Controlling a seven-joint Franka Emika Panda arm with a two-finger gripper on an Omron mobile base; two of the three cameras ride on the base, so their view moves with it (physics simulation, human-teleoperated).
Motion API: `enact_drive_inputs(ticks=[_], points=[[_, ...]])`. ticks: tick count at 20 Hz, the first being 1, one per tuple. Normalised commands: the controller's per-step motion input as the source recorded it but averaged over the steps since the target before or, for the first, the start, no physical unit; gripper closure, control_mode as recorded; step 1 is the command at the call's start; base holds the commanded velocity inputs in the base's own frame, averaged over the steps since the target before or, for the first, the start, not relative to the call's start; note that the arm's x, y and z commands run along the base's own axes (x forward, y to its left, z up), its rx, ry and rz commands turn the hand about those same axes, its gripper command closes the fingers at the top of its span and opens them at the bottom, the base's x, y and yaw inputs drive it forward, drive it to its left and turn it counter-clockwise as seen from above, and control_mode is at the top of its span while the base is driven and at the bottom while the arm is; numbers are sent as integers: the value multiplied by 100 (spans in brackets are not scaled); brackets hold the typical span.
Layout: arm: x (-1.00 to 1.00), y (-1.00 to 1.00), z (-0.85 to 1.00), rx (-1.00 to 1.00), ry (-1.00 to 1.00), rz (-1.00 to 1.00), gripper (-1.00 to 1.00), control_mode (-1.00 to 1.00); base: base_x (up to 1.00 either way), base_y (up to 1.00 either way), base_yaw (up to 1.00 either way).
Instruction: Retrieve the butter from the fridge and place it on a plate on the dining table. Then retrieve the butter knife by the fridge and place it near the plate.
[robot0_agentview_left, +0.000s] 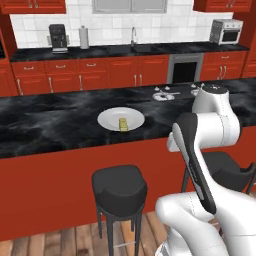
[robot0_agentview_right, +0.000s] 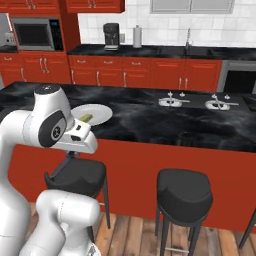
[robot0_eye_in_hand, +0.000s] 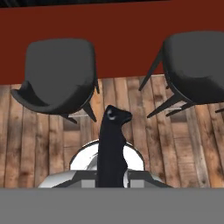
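The dining table (robot0_agentview_left: 60, 125) runs as a wide black marble band across the middle of the left base view, its red side dropping below; its near edge crosses from the left of the frame to the arm at the right. The plate (robot0_agentview_left: 121, 119) sits at the centre of that view, well back from the near edge, with bare marble open to its left and right; the butter (robot0_agentview_left: 123, 124) lies on the plate's near half, its long axis running roughly toward and away from the camera. In the right base view the plate (robot0_agentview_right: 95, 114) lies at the middle left, partly cut off by the arm, and the butter (robot0_agentview_right: 86, 118) shows as a small sliver, its end hidden. Two black stools (robot0_eye_in_hand: 59, 74) stand against the red side, with open wooden floor (robot0_eye_in_hand: 144, 131) between them. In the hand view the gripper (robot0_eye_in_hand: 114, 117) points down over the floor; its fingers are closed on the dark butter knife.
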Motion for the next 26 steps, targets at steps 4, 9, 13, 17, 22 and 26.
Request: enact_drive_inputs(ticks=[4,9,13,17,22,26], points=[[0,0,0,0,0,0,100,100,25,-8,-2],[0,0,0,0,0,0,100,100,18,-12,-3],[0,0,0,0,0,0,100,100,41,-10,-1],[0,0,0,0,0,0,100,100,55,-39,-1],[0,0,0,0,0,0,100,100,52,-40,-1],[0,0,0,0,0,0,100,100,42,-21,-2]])
